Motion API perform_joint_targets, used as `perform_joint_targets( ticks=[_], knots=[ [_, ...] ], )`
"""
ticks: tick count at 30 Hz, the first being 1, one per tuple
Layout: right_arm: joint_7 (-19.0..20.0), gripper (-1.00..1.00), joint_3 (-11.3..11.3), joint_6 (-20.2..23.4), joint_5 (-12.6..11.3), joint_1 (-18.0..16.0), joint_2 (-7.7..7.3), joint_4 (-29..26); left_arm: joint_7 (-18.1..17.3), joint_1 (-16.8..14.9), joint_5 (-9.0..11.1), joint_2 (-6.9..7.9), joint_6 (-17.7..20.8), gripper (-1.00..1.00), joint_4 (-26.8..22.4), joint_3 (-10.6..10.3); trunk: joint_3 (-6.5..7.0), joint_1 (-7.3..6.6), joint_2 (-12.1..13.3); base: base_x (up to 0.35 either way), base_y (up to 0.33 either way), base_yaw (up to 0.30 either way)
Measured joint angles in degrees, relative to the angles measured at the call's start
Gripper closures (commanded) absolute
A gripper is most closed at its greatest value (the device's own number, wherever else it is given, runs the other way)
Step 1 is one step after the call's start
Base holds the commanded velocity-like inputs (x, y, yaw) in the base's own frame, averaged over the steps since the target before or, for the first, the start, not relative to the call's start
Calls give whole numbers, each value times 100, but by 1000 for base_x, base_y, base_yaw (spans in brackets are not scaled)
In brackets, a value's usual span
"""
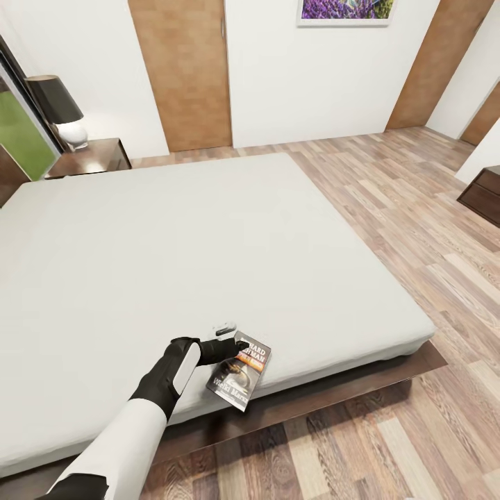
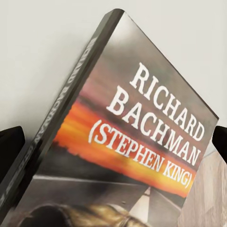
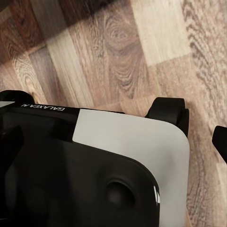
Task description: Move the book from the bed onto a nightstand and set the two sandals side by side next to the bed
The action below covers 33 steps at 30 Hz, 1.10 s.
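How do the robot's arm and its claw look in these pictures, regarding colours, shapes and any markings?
In the head view, the left arm has a smooth white forearm shell, then a black wrist section with a white oval panel. The left claw is black, with dark fingers. In the right wrist view, a glossy black and white rounded body carries small white GALAXEA lettering.

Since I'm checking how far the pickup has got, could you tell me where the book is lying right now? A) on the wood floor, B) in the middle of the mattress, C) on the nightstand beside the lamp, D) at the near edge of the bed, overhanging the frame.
D: the book lies at the bed's near edge, one corner over the dark frame, with the left gripper at it.
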Motion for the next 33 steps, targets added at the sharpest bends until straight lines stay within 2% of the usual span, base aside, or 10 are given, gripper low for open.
perform_joint_targets(
  ticks=[31,33],
  knots=[
    [-1,-100,0,-1,-4,0,1,1,2,0,3,0,6,-100,-4,0,0,0,0,0,0,0],
    [-1,-100,0,2,-4,0,0,0,3,0,1,0,9,-100,-6,0,35,-43,79,0,0,0]
  ],
)
